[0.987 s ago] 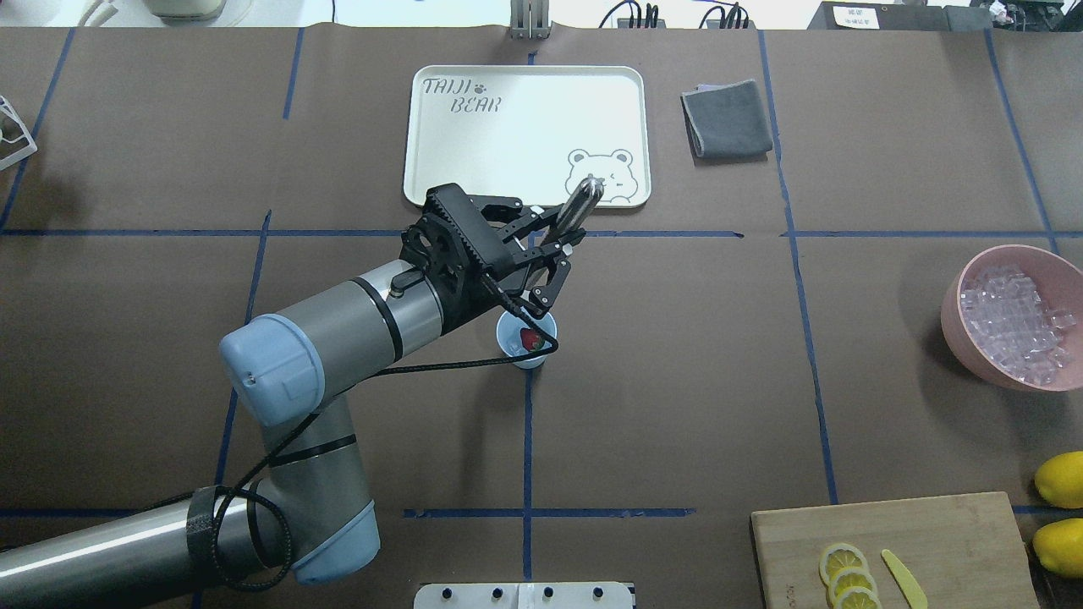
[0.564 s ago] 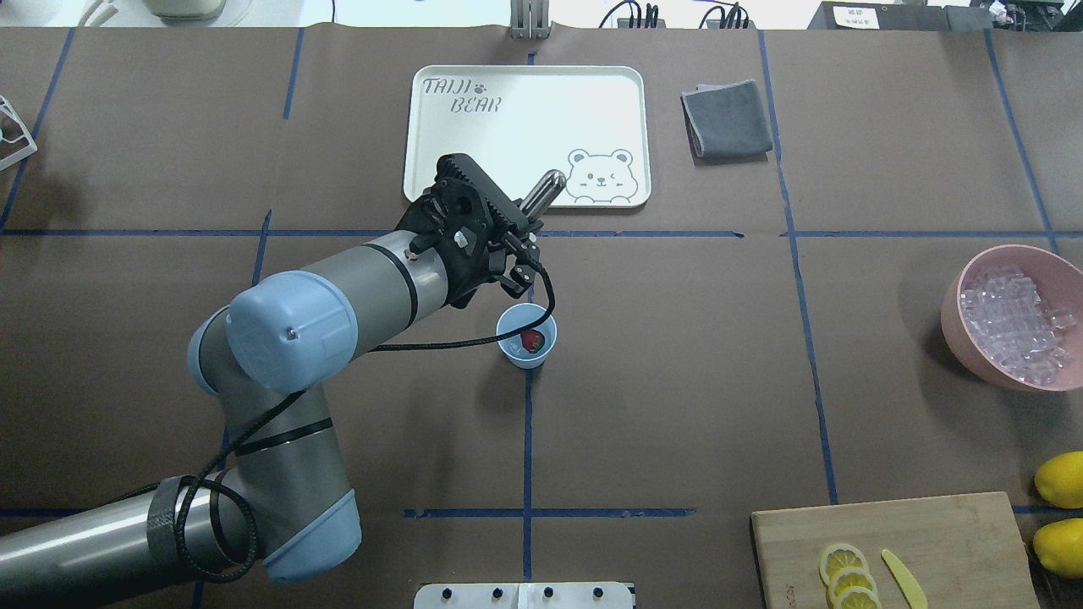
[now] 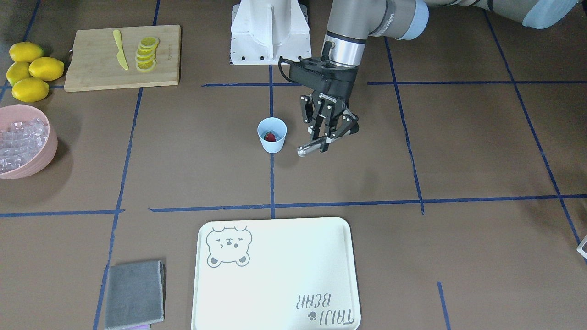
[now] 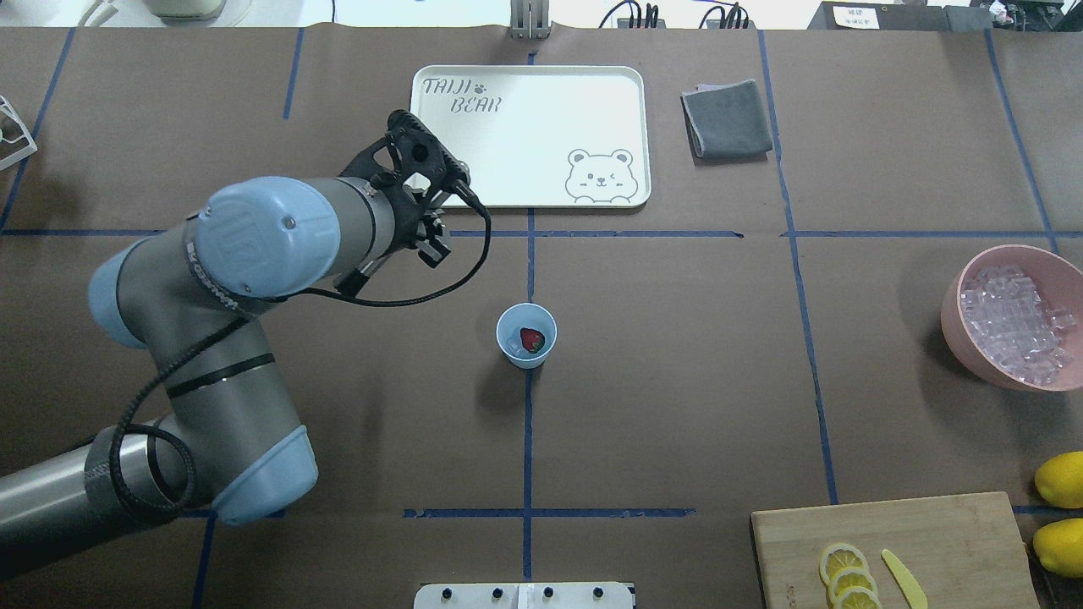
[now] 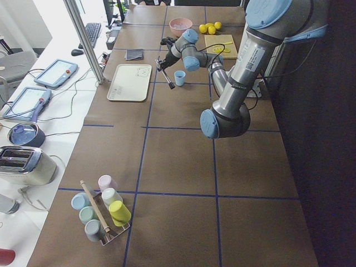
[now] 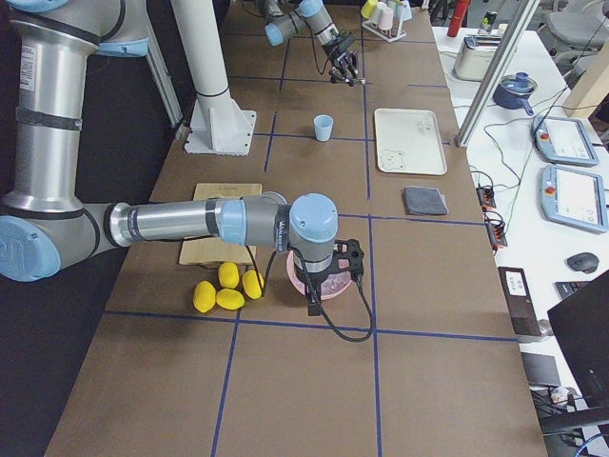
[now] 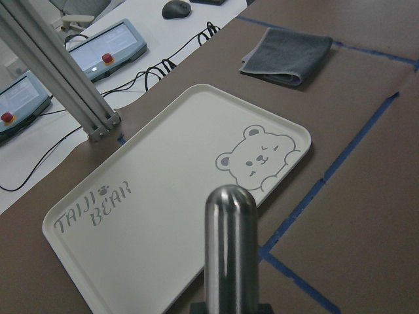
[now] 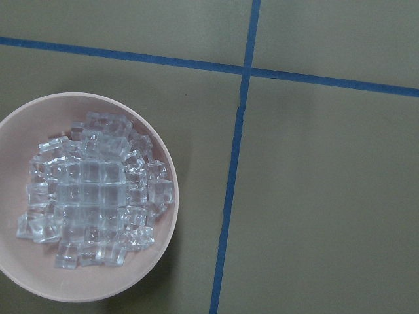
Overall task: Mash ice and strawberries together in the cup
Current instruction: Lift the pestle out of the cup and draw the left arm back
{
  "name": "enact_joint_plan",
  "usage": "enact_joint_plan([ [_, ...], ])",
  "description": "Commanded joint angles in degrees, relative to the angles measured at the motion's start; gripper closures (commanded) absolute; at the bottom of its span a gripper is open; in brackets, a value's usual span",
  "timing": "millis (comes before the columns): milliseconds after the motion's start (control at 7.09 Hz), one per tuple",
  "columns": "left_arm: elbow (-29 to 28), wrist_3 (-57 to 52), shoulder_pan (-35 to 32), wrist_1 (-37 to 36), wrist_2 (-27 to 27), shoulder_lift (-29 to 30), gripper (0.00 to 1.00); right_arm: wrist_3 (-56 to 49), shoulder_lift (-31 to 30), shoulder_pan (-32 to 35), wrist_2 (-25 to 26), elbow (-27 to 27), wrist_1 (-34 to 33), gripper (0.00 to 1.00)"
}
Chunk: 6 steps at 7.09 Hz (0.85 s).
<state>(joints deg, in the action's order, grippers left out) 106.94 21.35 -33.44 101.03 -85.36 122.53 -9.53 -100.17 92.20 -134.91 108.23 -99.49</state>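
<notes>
The pale blue cup stands at the table's middle with one red strawberry inside; the same cup and strawberry show from the front. Ice fills the pink bowl at the right edge; I cannot make out ice in the cup. My left gripper is shut on a metal masher rod, beside the cup and apart from it. The rod points toward the tray. My right gripper hangs over the bowl; it is open.
A cream bear tray lies beyond the cup, a folded grey cloth to its right. A wooden board with lemon slices and a yellow knife sits front right, whole lemons beside it.
My left arm has swung the rod away from above the cup, leftward and toward the tray's near-left corner. The cup is now uncovered from above.
</notes>
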Motion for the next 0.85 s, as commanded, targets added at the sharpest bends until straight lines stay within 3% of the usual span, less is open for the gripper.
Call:
enact_joint_plan([
  [0,0.37,0.44,-8.52,-5.23,-10.57,-3.23,0.99,0.12,0.06,0.0,0.0,0.14,0.0,0.01],
  [141,0.2,0.62,-15.01,-6.1,-17.23,-6.04,0.99,0.12,0.06,0.0,0.0,0.14,0.0,0.01],
  [423,-0.59,0.71,-29.06,-17.82,-33.92,-7.65,0.99,0.12,0.15,0.0,0.0,0.14,0.0,0.01],
  [564,-0.68,4.54,-33.66,-21.98,-38.09,-9.57,0.99,0.12,0.32,0.0,0.0,0.23,0.0,0.01],
  [705,-0.68,11.45,-35.88,-22.02,-39.0,-12.89,0.96,0.12,0.59,0.0,0.0,0.06,0.0,0.01],
])
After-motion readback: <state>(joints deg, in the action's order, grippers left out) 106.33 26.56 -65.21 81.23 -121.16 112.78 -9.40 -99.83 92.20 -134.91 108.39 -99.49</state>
